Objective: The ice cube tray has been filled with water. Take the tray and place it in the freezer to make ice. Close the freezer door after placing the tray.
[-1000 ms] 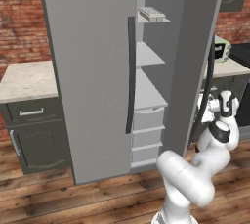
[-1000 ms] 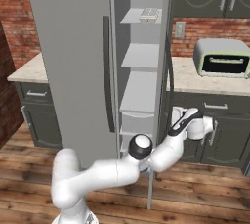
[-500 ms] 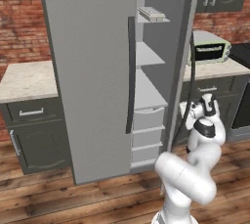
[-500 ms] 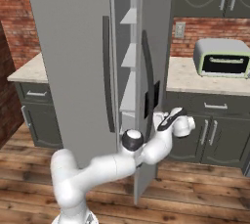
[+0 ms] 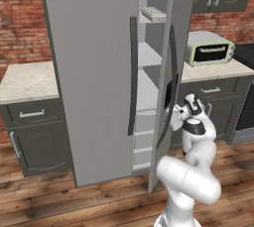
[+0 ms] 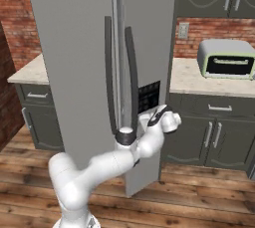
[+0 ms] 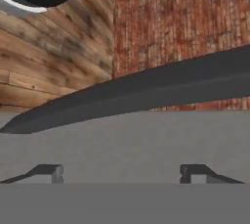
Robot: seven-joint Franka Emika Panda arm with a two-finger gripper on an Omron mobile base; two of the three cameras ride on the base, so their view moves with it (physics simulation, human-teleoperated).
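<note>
Pressing against the freezer door (image 5: 166,122) near its handle (image 7: 146,91), the gripper (image 7: 122,173) is spread wide, grasping nothing.

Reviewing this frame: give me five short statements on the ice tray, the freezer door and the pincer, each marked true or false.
1. The ice cube tray lies on an upper freezer shelf. True.
2. The freezer door is fully shut. False: it is partly open, and in the left base view the shelves show through the gap.
3. The pincer holds the tray. False: its fingers are spread, with nothing between them, facing the door's grey face.
4. The toaster oven stands on the counter to the right of the refrigerator. True.
5. The door with the dispenser panel has no handle. False: a long dark vertical handle runs down it.
</note>
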